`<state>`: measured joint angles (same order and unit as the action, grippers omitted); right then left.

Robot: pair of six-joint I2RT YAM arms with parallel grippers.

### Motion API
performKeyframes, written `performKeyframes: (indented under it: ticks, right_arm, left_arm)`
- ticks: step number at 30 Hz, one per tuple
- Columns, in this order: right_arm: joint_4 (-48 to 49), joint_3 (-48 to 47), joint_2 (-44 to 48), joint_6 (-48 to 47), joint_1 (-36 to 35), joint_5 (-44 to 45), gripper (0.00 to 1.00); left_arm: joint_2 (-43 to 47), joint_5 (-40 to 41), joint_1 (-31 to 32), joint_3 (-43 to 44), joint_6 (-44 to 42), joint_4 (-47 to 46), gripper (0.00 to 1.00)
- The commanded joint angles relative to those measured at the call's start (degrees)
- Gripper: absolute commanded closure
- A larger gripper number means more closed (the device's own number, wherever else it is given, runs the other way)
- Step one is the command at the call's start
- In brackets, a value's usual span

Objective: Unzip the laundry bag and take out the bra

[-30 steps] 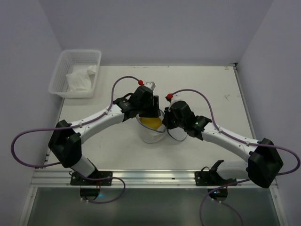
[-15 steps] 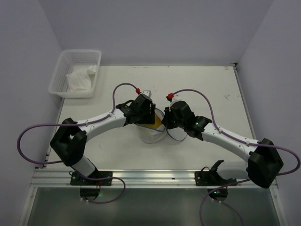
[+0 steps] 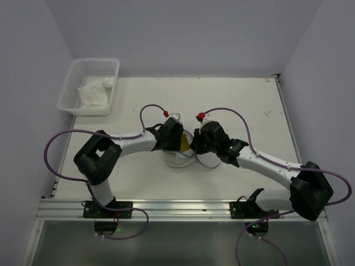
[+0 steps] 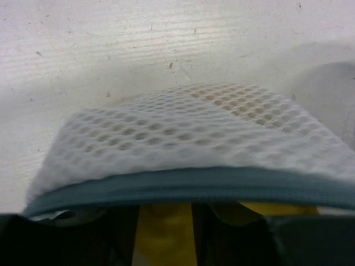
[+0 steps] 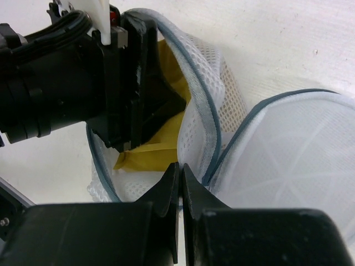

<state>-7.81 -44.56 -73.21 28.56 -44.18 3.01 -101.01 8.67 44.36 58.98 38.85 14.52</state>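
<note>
Since a second ago the left arm has folded in on itself: its elbow has swung rightward toward the middle of the table (image 3: 244, 105), and its wrist has sunk closer to the laundry bag (image 3: 178, 160). The right arm has barely shifted.

We see the bag standing unzipped at the table's middle, its grey-blue zipper rim gaping, with the yellow bra (image 3: 183, 144) inside. The left gripper (image 3: 177, 143) reaches into the opening from the left. Its jaws stand partly apart with yellow fabric between the fingers (image 4: 119, 235), and we cannot tell whether they press on it. The right gripper (image 5: 179, 169) meets the bag from the right, its jaws pressed together on the rim where the bag's two mesh halves join.

The left arm is bent sharply, its forearm running right to the bag. The right arm stretches from its base at the near right corner up and left. A white slatted basket (image 3: 71, 83) holding white cloth (image 3: 94, 95) sits at the far left corner, well apart.
</note>
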Motion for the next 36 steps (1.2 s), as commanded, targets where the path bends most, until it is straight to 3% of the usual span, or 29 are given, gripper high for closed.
performKeyframes:
  ticks: [1, 2, 4, 5, 13, 22, 29, 36]
  right_arm:
    - [3.68, 1.40, -0.53, 1.85, 0.15, -1.34, 1.00]
    - [3.68, 1.58, -0.44, 1.94, 0.15, -1.07, 1.00]
    - [3.25, 1.66, -0.44, 1.94, 0.24, -0.90, 1.00]
    - [3.07, 1.66, -0.53, 1.94, 0.15, -0.63, 1.00]
    - [0.43, 0.44, 0.00, 0.98, 0.24, 3.67, 1.00]
    - [-2.73, -1.76, 0.17, -0.78, 0.50, 5.17, 1.00]
    - [-5.02, -3.26, -1.85, -1.31, 0.50, 4.11, 1.00]
    - [-5.11, -1.76, -1.41, -1.31, 0.59, 4.38, 1.00]
  left_arm:
    - [-2.43, -0.23, 0.03, -2.38, 1.40, -3.80, 0.61]
    - [-2.44, -0.32, 0.03, -2.90, 1.93, -3.98, 0.79]
    - [-0.69, -0.49, 0.20, -3.78, 2.19, -5.12, 0.97]
    - [0.37, -0.75, 0.20, -4.31, 1.93, -5.47, 1.00]
    - [17.59, -4.26, 0.20, -7.29, -5.87, -9.77, 1.00]
    - [29.37, -18.41, 0.11, -12.40, -15.55, -17.60, 1.00]
    - [31.49, -29.05, -0.15, -11.17, -15.04, -23.22, 1.00]
    - [35.44, -37.49, -9.45, -13.28, -6.08, -32.88, 1.00]
